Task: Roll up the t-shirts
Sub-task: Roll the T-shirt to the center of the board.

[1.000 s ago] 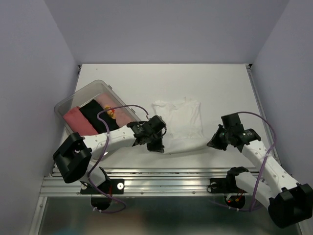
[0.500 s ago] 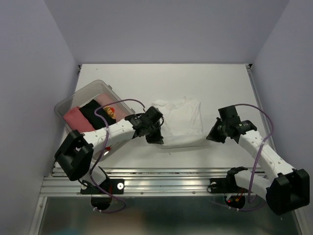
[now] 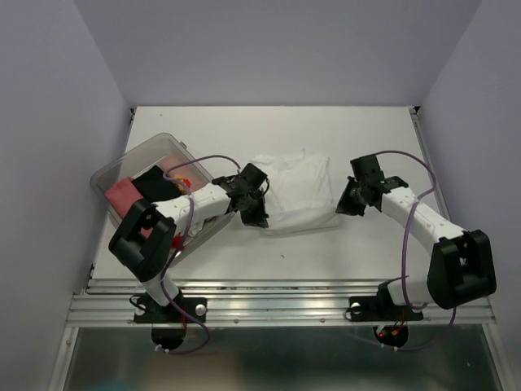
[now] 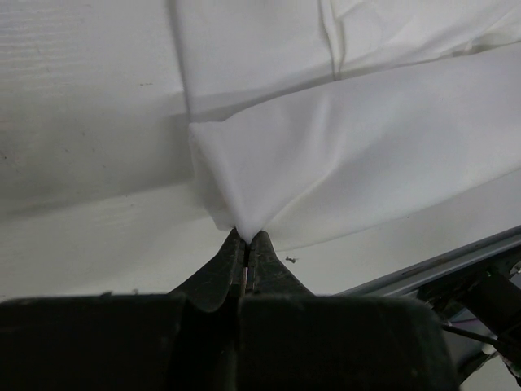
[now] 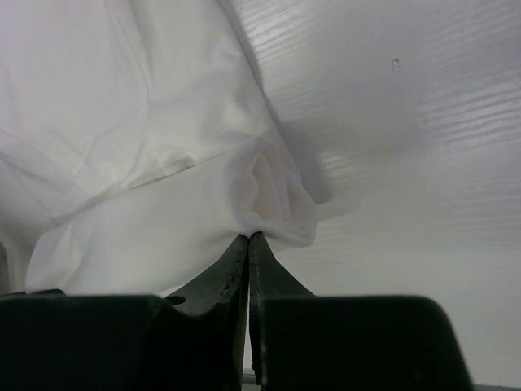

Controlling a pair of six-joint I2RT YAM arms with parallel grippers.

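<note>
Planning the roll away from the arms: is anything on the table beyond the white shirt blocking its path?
Nothing visible does. The left tool and right tool pinch the white t-shirt at its near edge; the table beyond it shows bare. The clear tub sits to the left, outside that path.

My left gripper (image 3: 261, 218) and right gripper (image 3: 341, 204) touch the white t-shirt's (image 3: 297, 187) near corners; a clear tub (image 3: 138, 151) on my left holds a pink shirt (image 3: 122, 195).
</note>
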